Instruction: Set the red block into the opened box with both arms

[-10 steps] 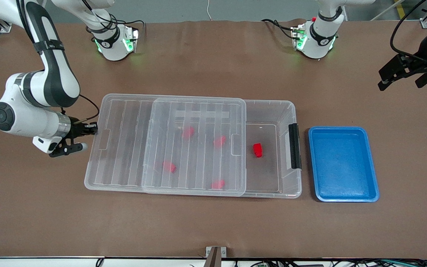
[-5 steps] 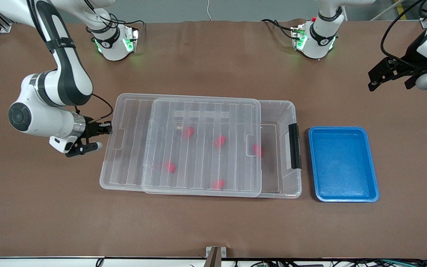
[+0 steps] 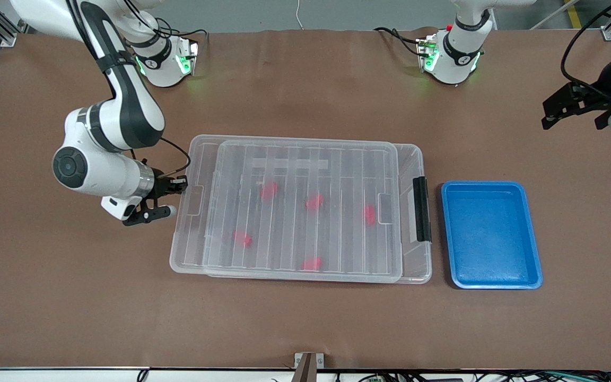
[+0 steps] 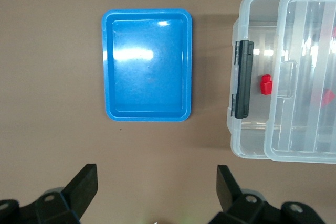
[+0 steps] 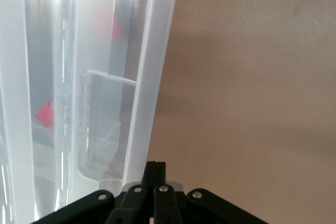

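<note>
Several red blocks lie inside the clear box [image 3: 426,265], all seen through its ribbed lid [image 3: 295,159]; one red block [image 3: 369,215] [image 4: 266,84] lies close to the black clip handle [image 3: 421,209] [image 4: 242,80]. The lid covers nearly the whole box and overhangs it toward the right arm's end. My right gripper [image 3: 183,184] [image 5: 155,169] is shut, its tips against the lid's end edge [image 5: 152,77], holding nothing. My left gripper [image 3: 574,119] [image 4: 157,177] hangs open and empty over bare table at the left arm's end.
An empty blue tray [image 3: 491,234] [image 4: 147,64] lies beside the box's handle end, toward the left arm's end. Both arm bases stand along the table's edge farthest from the front camera.
The right gripper has pushed the lid along the box toward the left arm's end, covering the open end and the red block there. The left gripper has shifted slightly, still open.
</note>
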Robot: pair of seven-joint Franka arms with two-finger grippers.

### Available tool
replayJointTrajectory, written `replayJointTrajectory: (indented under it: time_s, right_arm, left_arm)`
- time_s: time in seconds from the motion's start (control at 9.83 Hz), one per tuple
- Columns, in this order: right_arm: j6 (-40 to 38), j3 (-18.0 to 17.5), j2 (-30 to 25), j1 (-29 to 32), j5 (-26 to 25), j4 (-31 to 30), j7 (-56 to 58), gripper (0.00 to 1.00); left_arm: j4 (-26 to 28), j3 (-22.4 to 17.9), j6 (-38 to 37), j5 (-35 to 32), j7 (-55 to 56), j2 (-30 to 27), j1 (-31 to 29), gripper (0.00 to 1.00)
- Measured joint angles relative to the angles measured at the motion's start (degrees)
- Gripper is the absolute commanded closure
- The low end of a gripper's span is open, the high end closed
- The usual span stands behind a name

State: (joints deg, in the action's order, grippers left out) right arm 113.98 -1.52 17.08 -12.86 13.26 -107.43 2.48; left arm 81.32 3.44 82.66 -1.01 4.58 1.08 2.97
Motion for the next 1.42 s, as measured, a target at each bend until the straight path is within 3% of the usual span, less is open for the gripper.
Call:
replayJointTrajectory:
  time_s: [0.51, 0.61, 0.71, 0.92, 1.02, 1.22, 1.42]
  right_arm:
    - [1.25, -0.05, 0.29, -1.58, 0.01, 0.01, -2.28, 1.0]
    - [1.3, -0.05, 0.32, -1.68, 0.01, 0.02, -2.29, 0.78]
    - [0.96, 0.03, 0.32, -1.69, 0.0, 0.15, -3.11, 0.01]
    - [-2.2, 0.98, -0.58, -0.33, -1.38, 1.91, -7.68, 0.0]
    - [-3.6, 1.28, -2.49, 1.69, -4.55, 3.36, -9.78, 0.0]
    - [-7.68, 1.39, -9.75, 5.82, -10.36, 4.88, -15.88, 0.0]
    - [-12.77, 1.19, -17.78, 9.52, -11.32, 4.98, -18.1, 0.0]
  left_arm:
    - [0.0, 0.02, 0.0, 0.0, 0.22, 0.23, -0.41, 0.0]
    - [0.0, 0.03, 0.0, 0.0, 0.23, 0.23, -0.38, 0.0]
    - [0.0, 0.06, 0.0, 0.0, 0.24, 0.22, -0.37, 0.0]
    - [-0.01, 0.13, -0.05, 0.0, 0.28, 0.22, -0.34, 0.0]
    - [-0.02, 0.13, -0.07, 0.0, 0.29, 0.22, -0.34, 0.0]
    - [-0.06, 0.1, -0.09, 0.0, 0.3, 0.22, -0.38, 0.0]
    - [-0.04, 0.07, -0.11, 0.0, 0.3, 0.22, -0.4, 0.0]
